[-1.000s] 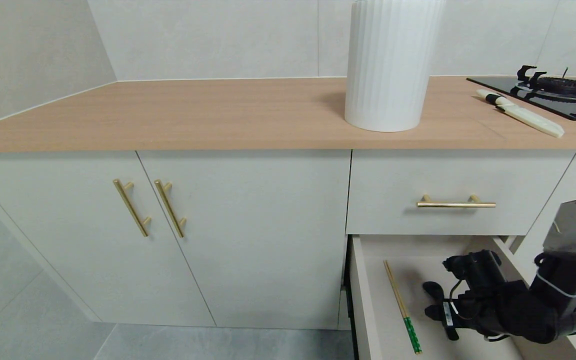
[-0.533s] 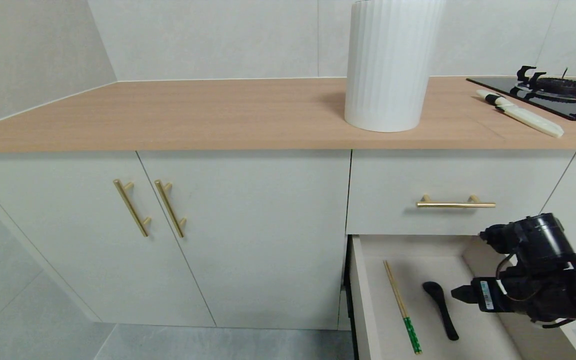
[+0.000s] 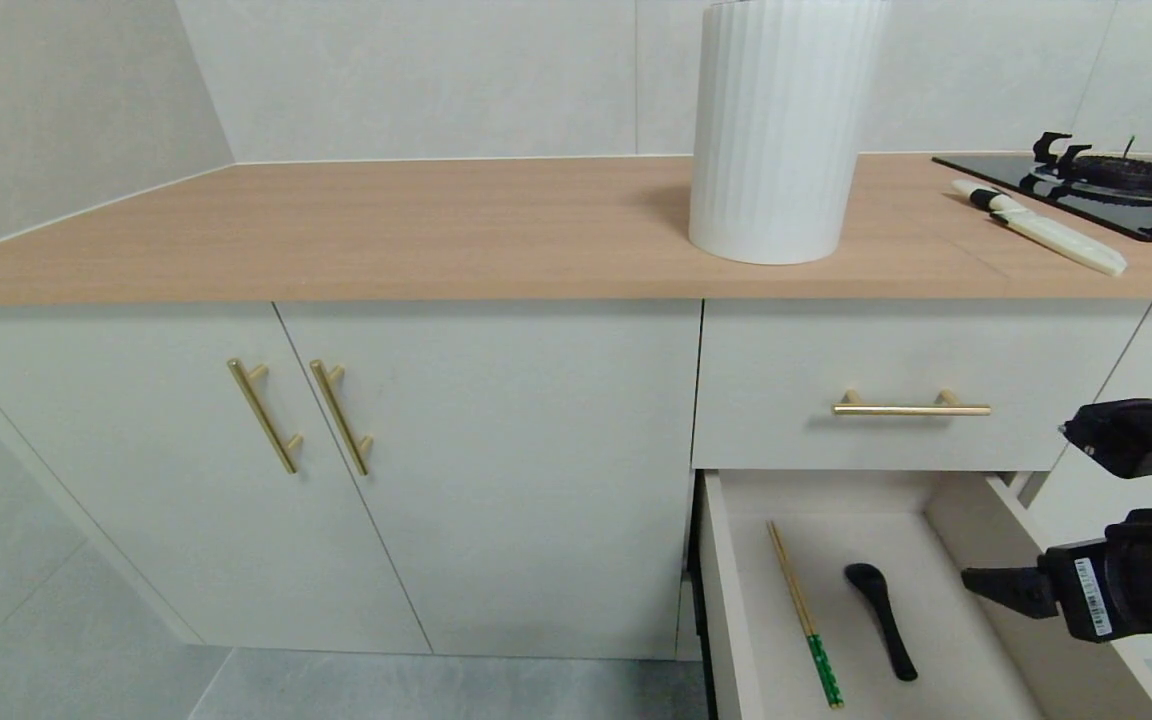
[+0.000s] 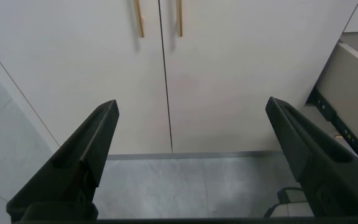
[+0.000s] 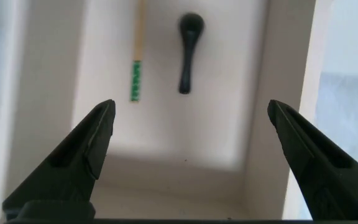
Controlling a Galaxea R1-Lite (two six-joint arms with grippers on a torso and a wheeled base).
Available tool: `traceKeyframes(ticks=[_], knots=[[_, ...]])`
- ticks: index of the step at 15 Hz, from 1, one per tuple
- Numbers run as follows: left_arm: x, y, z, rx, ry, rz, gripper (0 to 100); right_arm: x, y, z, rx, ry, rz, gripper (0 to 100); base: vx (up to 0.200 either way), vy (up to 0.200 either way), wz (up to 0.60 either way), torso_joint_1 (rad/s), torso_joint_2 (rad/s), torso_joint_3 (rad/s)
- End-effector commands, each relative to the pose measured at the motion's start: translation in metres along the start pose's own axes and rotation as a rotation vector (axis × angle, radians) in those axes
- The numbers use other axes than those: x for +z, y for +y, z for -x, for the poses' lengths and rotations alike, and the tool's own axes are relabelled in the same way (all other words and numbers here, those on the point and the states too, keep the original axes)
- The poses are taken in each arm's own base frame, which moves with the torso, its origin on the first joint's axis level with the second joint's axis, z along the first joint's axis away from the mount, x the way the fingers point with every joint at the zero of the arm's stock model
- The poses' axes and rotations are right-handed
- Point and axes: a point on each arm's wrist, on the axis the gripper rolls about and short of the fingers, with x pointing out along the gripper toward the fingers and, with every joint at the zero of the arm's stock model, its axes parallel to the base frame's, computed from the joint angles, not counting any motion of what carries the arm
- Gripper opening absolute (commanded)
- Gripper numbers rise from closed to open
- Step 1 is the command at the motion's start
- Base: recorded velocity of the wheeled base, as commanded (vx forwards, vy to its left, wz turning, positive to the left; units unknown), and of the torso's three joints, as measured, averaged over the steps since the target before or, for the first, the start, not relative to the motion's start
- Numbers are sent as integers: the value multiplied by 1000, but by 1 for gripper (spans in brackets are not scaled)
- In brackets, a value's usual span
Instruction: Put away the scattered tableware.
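Observation:
A black spoon and a pair of wooden chopsticks with green ends lie side by side on the floor of the open lower drawer. The right wrist view looks down on the same spoon and chopsticks. My right gripper hangs open and empty above the drawer's right wall, up and to the right of the spoon; its fingers stand wide apart. My left gripper is open and empty, low in front of the white cabinet doors. A white knife with a black band lies on the counter.
A tall ribbed white canister stands on the wooden counter. A black gas hob sits at the counter's right end. The upper drawer is closed, with a gold handle. Grey floor tiles lie below.
My right gripper has lifted out of the drawer and drawn back to the right, leaving the black spoon lying on the drawer floor beside the chopsticks.

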Motion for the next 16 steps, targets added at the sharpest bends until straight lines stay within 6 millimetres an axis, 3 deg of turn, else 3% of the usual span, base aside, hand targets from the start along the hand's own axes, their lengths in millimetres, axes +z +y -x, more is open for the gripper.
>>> traceKeyframes(ticks=[1, 3, 14, 16], knots=[[0, 0, 0, 1, 0, -1, 100, 0, 1, 14, 18, -50, 3, 100, 0, 0, 0, 0, 0, 0], [0, 0, 0, -1, 0, -1, 100, 0, 1, 14, 17, -52, 4, 100, 0, 0, 0, 0, 0, 0], [0, 0, 0, 1, 0, 0, 100, -5, 7, 15, 46, -29, 49, 100, -200, 0, 0, 2, 2, 3], [0, 0, 0, 1, 0, 0, 100, -10, 9, 16, 56, 3, 68, 100, 0, 0, 0, 0, 0, 0]])
